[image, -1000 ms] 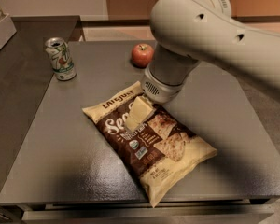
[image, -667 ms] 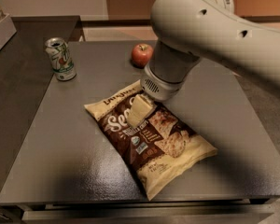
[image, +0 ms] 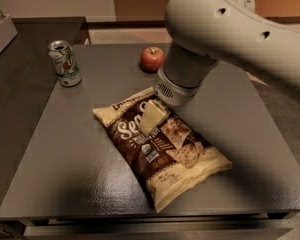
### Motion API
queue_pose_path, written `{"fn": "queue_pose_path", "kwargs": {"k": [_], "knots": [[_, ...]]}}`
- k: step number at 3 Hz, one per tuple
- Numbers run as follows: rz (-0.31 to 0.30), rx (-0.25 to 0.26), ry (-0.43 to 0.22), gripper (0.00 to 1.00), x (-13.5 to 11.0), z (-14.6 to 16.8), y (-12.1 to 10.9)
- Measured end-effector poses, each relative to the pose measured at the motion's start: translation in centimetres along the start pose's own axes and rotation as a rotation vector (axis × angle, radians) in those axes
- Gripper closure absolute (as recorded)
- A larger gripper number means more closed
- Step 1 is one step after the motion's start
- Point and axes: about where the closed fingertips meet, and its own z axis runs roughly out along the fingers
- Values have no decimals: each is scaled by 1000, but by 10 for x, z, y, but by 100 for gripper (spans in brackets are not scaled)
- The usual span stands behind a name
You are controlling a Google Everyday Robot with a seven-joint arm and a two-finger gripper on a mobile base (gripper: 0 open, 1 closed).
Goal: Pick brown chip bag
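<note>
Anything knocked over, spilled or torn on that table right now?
Nothing stands out. The brown chip bag lies flat and intact, set diagonally; the can stands upright; the apple sits whole. The pincer is over the bag's upper end.

You have the brown chip bag (image: 162,154) lying flat and diagonal near the middle of the table (image: 60,179). The gripper (image: 152,118) sits on the bag's rear left part (its arm (image: 230,29) comes in from the right). Behind the bag is the apple (image: 152,59), and the can (image: 64,63) stands well to the apple's left.
</note>
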Motion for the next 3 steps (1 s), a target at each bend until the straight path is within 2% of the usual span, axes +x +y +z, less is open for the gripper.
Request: {"fn": "queue_pose_path", "kwargs": {"k": [1,3], "knots": [[0,0,0,100,0,0,0],[-112,91,-154,100,-23,-91,-1]]}}
